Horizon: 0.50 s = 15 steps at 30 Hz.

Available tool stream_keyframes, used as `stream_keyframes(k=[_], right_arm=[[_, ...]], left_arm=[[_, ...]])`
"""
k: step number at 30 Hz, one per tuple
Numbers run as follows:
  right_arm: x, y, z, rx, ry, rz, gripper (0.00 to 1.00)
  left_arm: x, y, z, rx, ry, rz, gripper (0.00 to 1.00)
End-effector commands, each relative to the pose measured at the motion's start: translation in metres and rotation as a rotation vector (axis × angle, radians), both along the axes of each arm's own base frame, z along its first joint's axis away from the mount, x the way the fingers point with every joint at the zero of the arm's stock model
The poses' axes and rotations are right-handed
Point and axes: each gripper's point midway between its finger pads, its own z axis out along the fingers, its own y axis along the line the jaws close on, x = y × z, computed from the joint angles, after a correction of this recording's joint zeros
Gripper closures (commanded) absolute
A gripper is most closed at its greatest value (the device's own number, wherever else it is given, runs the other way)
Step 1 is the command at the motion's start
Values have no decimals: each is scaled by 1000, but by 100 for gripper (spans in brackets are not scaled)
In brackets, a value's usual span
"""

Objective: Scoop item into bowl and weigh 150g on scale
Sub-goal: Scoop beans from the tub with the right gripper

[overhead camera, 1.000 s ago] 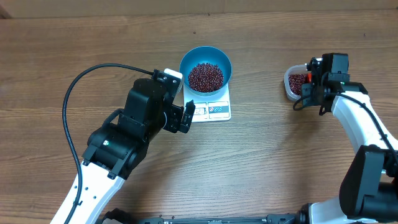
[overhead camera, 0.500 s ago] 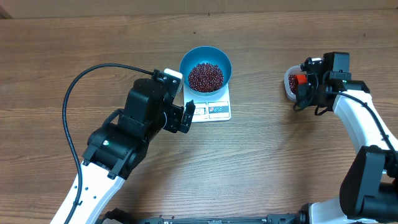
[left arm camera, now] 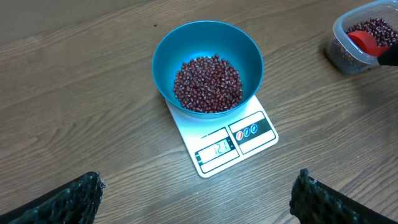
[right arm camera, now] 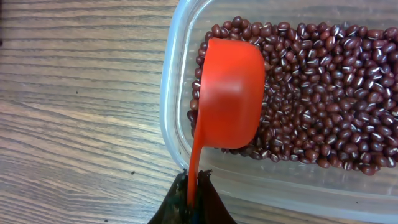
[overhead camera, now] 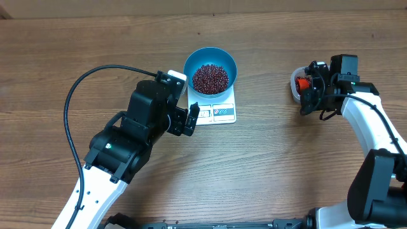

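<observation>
On the tabletop [overhead camera: 286,165], the scale [left arm camera: 236,146] carries the blue bowl [left arm camera: 250,62] holding a heap of beans [left arm camera: 207,84], so we judge scooping well underway, the total unreadable; our left fingers [left arm camera: 59,202] hang spread nearby, while our right fingers [right arm camera: 169,210] pinch the red scoop [right arm camera: 231,93] by its handle in the clear tub [right arm camera: 171,93].

The scale's [left arm camera: 186,132] display digits are too small to read, its far end hides under the bowl [left arm camera: 163,74], the tub [left arm camera: 339,53] right of it is edge-cropped, and the scoop's [right arm camera: 230,93] handle end vanishes inside the right pincer [right arm camera: 191,186].
</observation>
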Motion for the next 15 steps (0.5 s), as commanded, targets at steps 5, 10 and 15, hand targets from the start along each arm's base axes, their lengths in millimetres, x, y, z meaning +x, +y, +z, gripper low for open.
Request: stream_keyframes(k=[5,10,15], right_arm=[[-4,-1,-10,134,16,-12,96],[-2,-21,1,273,-37,-72,96],[-1,-24,12,388,-76,-84,96]], left_arm=[[0,0,1,-11,2,3,1],[0,0,1,-11,2,3,0],[0,0,1,-11,2,3,0]])
